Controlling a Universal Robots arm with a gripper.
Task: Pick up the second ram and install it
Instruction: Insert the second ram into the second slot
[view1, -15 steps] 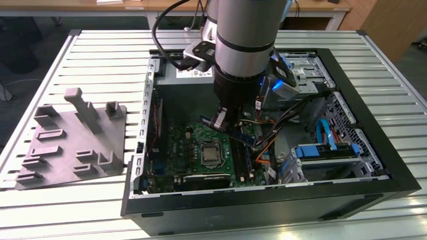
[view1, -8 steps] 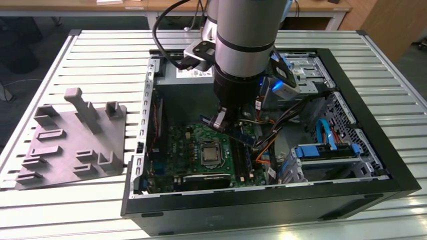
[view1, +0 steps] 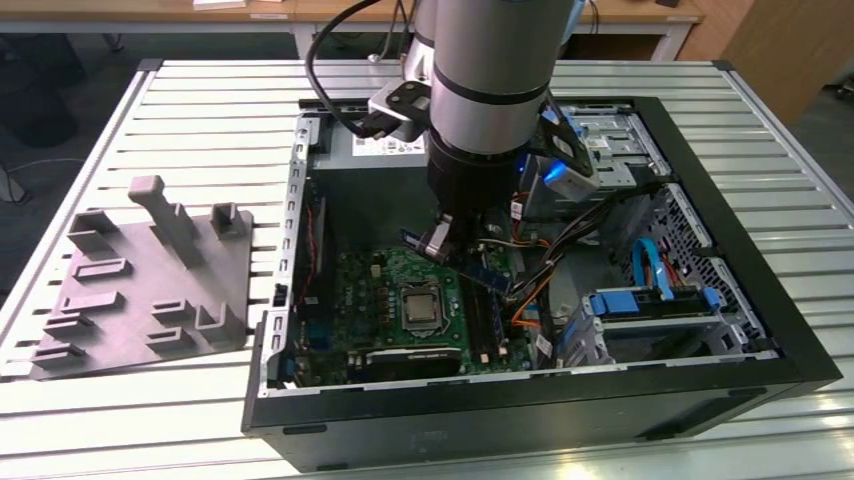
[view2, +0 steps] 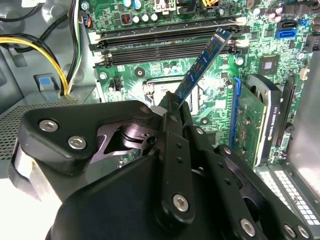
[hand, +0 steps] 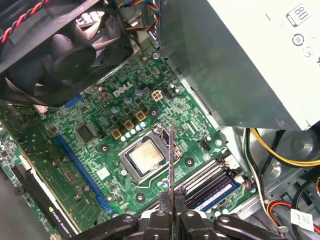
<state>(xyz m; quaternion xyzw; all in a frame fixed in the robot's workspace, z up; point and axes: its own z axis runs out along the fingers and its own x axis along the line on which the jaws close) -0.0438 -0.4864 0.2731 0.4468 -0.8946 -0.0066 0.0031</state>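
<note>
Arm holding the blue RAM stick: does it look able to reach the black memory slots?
Probably yes. The end effector grips the thin dark blue memory stick above the long black motherboard slots; the gap between looks open, and the yellow cables sit off to one side.

We count one computer case (view1: 534, 420) on the bench (view1: 200, 90), one fixture plate (view1: 140, 290) beside it, and inside it one fan (hand: 65, 50) and two memory sticks: the second ram (view2: 202, 65) held in the pincer (view2: 172, 107) and a seated stick (hand: 217, 192).

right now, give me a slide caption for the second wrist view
Gripper shut on the second ram, holding it over the motherboard near the black memory slots.
</note>
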